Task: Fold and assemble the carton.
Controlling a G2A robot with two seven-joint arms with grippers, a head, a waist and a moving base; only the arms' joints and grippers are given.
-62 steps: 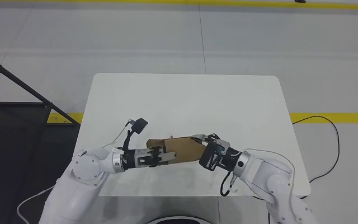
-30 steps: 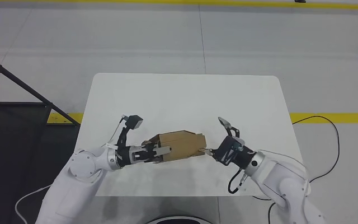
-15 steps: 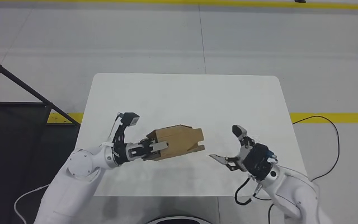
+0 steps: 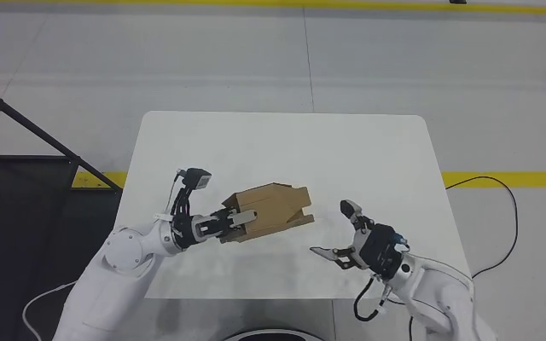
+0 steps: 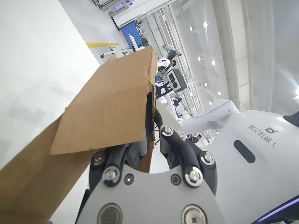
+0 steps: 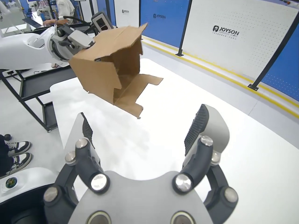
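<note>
While the left gripper (image 4: 237, 220) is clamped on one end of the brown carton (image 4: 275, 207), the carton hangs clear of the white worktop (image 4: 341, 153), toward its near left part. The carton's open end and loose flaps face the right gripper (image 4: 334, 230). That gripper stands apart from the carton, jaws spread wide, holding nothing. Printed logos mark the pegboard panels (image 6: 233, 54) behind.
</note>
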